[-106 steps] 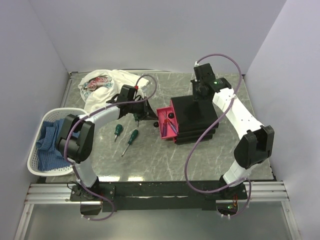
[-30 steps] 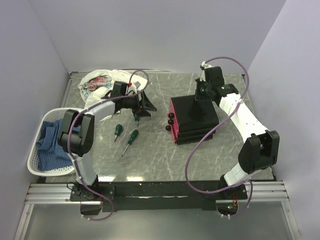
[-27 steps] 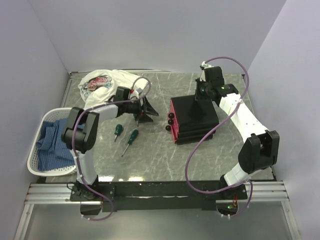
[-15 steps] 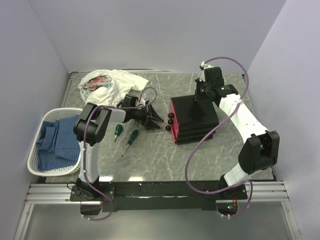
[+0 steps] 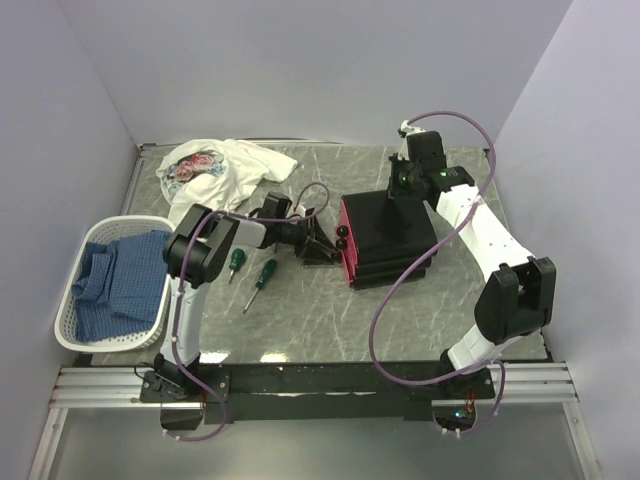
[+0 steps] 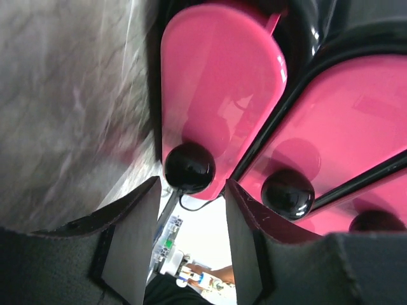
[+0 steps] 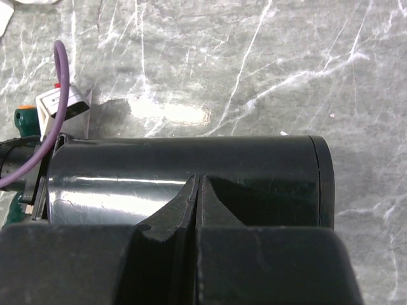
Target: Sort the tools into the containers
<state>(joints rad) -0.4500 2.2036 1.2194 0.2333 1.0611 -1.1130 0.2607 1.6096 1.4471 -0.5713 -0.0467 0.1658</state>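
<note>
Drawer unit (image 5: 388, 228), black with pink fronts, one slightly out, sits right ahead of the left gripper (image 6: 191, 213). That gripper's fingers (image 6: 127, 235) stand apart, with a round black knob (image 6: 189, 167) just beyond the gap, not visibly touched. The right gripper (image 7: 197, 187) hangs over the unit's black top, fingers pressed together on nothing. Behind the left gripper, two green-handled screwdrivers (image 5: 234, 261) lie on the table (image 5: 320, 320).

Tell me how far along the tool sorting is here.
Done: nothing checkable; one of the drawer unit's pink drawers is slightly open. In hand: the open left gripper is lined up on a black knob, the right gripper shut above the unit's top. Left: two green-handled screwdrivers lie on the table.
</note>
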